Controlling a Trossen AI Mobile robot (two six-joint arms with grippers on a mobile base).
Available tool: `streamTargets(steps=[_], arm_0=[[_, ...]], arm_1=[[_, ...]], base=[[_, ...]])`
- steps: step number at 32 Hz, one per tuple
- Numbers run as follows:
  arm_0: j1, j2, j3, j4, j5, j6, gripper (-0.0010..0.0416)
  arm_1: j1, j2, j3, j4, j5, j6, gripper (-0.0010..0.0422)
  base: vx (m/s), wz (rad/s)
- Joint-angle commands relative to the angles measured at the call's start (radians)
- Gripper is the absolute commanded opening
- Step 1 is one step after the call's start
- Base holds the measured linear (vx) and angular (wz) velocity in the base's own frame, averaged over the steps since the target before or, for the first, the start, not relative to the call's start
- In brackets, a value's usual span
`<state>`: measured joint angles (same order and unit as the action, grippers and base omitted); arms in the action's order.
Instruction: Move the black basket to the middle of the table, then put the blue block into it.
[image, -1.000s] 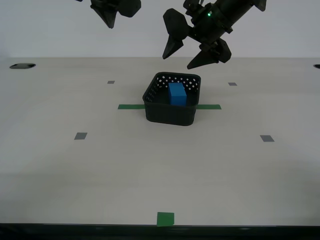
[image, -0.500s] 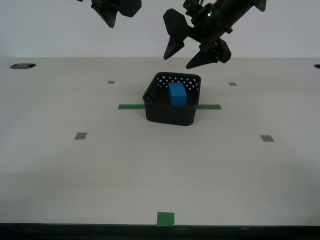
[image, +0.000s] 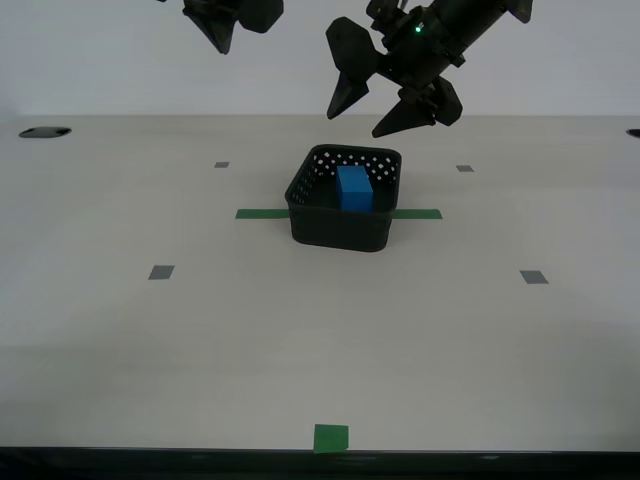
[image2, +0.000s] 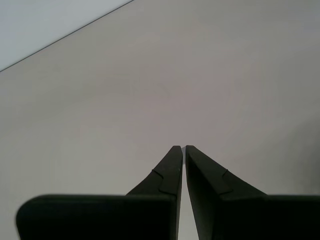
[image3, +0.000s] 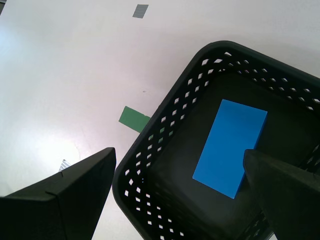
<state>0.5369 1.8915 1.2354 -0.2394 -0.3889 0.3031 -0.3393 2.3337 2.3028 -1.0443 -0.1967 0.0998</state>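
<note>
The black basket (image: 340, 228) stands on the table (image: 320, 330) at its middle, over the green tape strip (image: 260, 213). The blue block (image: 354, 188) stands inside it. My first gripper (image: 355, 124) hangs open and empty above the basket's far rim, clear of it. In the first wrist view the basket (image3: 165, 150) and the block (image3: 230, 146) lie below the spread jaws of my first gripper (image3: 177, 156). My second gripper (image: 222, 46) is shut and empty, high at the exterior view's upper left. In the second wrist view, my second gripper (image2: 181, 147) shows over bare tabletop.
A green square (image: 331, 437) marks the table's near edge. Small grey tape squares (image: 161, 272) (image: 534, 277) (image: 222, 164) (image: 465, 168) lie around the basket. A dark hole (image: 44, 131) sits at the far corner on the exterior view's left.
</note>
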Motion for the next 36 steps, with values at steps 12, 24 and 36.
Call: streamTargets(steps=[12, 24, 36], arm_0=[[0.001, 0.000, 0.000, 0.000, -0.003, 0.001, 0.0355], [0.001, 0.000, 0.000, 0.000, -0.003, 0.001, 0.0356], [0.001, 0.000, 0.000, 0.000, -0.003, 0.001, 0.0356]], arm_1=[[0.000, 0.000, 0.001, 0.000, 0.000, 0.002, 0.0007], [0.000, 0.000, 0.001, 0.007, 0.000, 0.002, 0.0007], [0.000, 0.000, 0.001, 0.012, 0.000, 0.002, 0.0007]], base=[[0.000, 0.000], [0.000, 0.000], [0.000, 0.000]])
